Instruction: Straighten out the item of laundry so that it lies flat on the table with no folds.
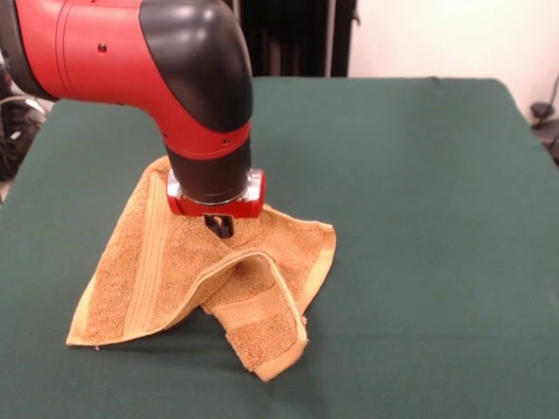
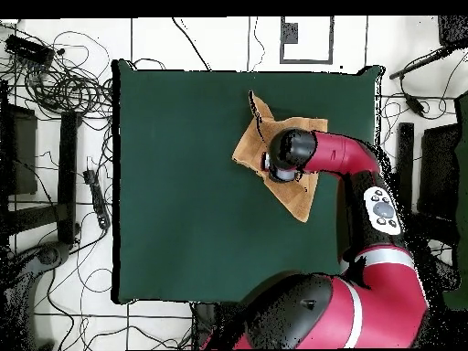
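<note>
Green felt counter (image 1: 419, 175); orange terry towel (image 1: 166, 271) lies folded at frame left-centre. Tool (image 1: 221, 227) down on its raised middle, apparently pinching cloth. Mid-straightening; next move likely means drawing the folded flap outward.

Red and black arm (image 1: 175, 78) bent downward, wrist vertical, gripper (image 1: 220, 227) low, tips together
</note>
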Controlling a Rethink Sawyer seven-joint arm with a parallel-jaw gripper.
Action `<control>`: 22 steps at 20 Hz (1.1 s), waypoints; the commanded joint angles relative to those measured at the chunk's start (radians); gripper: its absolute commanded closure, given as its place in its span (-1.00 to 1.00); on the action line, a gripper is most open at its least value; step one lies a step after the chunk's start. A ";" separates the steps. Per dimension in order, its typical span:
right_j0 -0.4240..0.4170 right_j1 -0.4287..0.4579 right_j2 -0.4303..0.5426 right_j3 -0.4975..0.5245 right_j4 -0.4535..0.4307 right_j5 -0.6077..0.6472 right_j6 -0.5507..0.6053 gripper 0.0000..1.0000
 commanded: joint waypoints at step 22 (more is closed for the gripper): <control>-0.042 0.205 0.032 0.031 -0.124 -0.393 0.008 -1.00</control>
